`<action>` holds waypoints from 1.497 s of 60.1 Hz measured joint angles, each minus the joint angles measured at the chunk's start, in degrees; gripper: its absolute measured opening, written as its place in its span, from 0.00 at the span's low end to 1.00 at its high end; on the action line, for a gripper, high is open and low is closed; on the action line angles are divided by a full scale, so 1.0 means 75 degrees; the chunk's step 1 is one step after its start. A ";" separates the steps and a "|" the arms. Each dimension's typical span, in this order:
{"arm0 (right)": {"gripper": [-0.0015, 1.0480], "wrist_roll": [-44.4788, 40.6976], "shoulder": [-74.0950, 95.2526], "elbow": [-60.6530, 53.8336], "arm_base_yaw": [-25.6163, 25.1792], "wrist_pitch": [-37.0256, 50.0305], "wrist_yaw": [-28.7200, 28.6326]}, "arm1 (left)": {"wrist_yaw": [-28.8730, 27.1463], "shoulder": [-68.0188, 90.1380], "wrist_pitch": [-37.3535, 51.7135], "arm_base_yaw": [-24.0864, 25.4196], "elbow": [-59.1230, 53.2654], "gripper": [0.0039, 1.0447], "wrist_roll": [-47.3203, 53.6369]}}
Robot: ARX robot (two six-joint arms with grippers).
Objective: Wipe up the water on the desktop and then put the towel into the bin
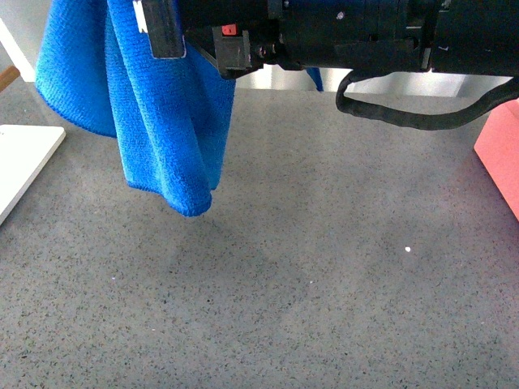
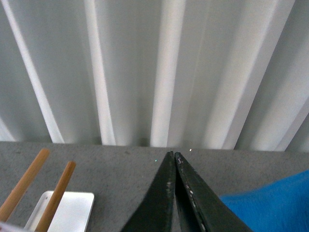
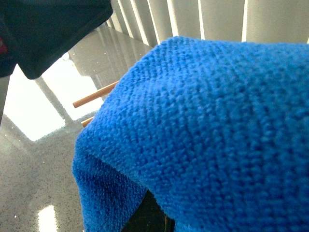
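Observation:
The bright blue towel (image 1: 166, 138) hangs in folds from the top left of the front view, its lowest corner a little above the dark grey speckled desktop (image 1: 340, 292). My right arm reaches across the top of that view, and my right gripper (image 1: 165, 34) is shut on the towel's upper part. In the right wrist view the towel (image 3: 207, 125) fills most of the picture and hides the jaws. My left gripper (image 2: 173, 155) is shut and empty above the desktop (image 2: 111, 162). A corner of the towel (image 2: 270, 203) shows beside it.
A flat white board (image 1: 20, 162) lies at the left edge and a pink block (image 1: 501, 150) at the right. A black cable (image 1: 422, 121) loops under the arm. Two wooden sticks (image 2: 21, 188) and a white tray (image 2: 72, 210) lie near the left gripper. A ribbed white wall (image 2: 164, 72) stands behind.

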 joint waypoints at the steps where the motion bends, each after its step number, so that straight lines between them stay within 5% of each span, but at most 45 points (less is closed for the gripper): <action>1: 0.04 -0.0003 0.0000 -0.0003 0.0000 0.0000 0.0003 | 0.0038 -0.0047 0.0017 0.0023 -0.0079 0.03 -0.0006; 43: 0.04 -0.0189 -0.0227 -0.0163 -0.0128 -0.0210 0.0052 | 0.1443 -0.3182 -0.0458 0.1393 -0.2774 0.03 0.0119; 90: 0.04 -0.0323 -0.0329 -0.0271 -0.0137 -0.0233 0.0251 | 0.1492 -0.6053 -0.2445 0.1451 -0.3427 0.03 0.0122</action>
